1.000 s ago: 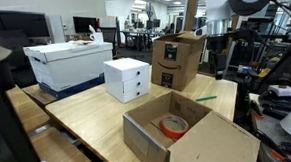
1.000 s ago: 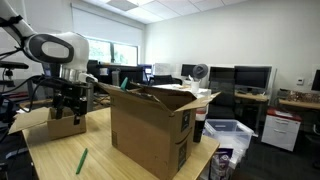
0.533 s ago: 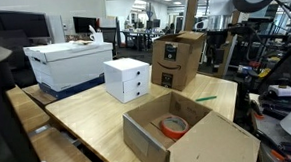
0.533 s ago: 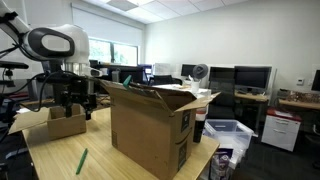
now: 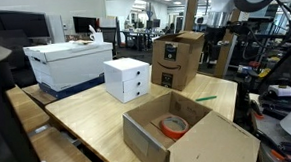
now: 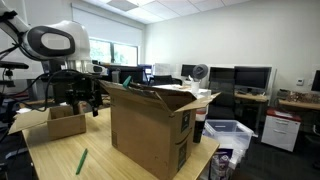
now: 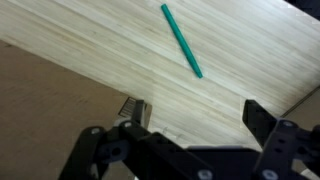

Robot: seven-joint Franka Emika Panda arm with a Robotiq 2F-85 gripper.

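Your gripper (image 7: 195, 125) stands wide open, its two fingers spread well apart with nothing between them: it holds nothing. Over the last second you have lifted it; in both exterior views it now hangs higher above the table (image 5: 97, 119) than it did a moment ago, and it has drifted from beside the small open box (image 6: 60, 122) toward the tall cardboard box (image 6: 150, 125).

Straight below and a little ahead of the fingers, the green pen (image 7: 182, 40) lies flat on the bare wood, untouched and well apart from the fingertips. In an exterior view the green pen (image 6: 81, 161) sits lower down and nearer the table's edge than your hand.

To one side of the fingers, brown cardboard (image 7: 45, 100) fills the wrist view; I cannot tell which box it belongs to.

The lift leaves your hand empty and clear of both boxes, and farther from the pen.
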